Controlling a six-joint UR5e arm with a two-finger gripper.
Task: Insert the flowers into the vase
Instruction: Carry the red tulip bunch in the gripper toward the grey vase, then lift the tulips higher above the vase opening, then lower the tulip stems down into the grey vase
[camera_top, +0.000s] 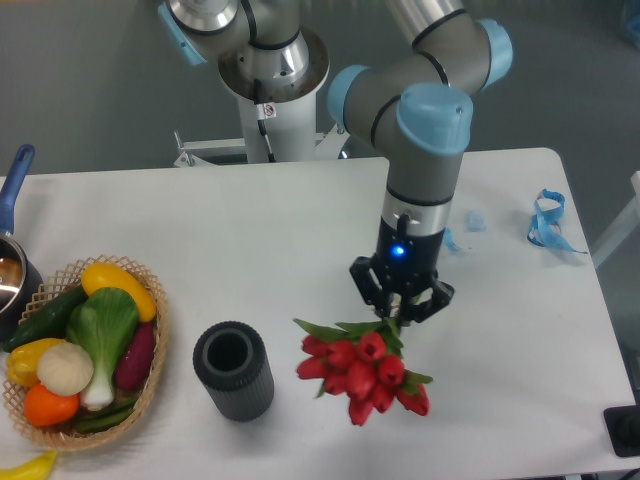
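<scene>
Red tulip flowers (362, 377) hang buds-down (green leaves splayed), right of upright dark ribbed vase (233, 370).

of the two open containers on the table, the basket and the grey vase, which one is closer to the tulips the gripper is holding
The dark grey vase. It stands just left of the flowers held by the gripper, with its mouth empty; the wicker basket of vegetables sits farther left, near the table edge.

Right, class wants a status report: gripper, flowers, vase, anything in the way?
Gripper shut on flowers, buds hanging down. Vase upright on table, mouth open, left of the bunch. Nothing between them.
</scene>
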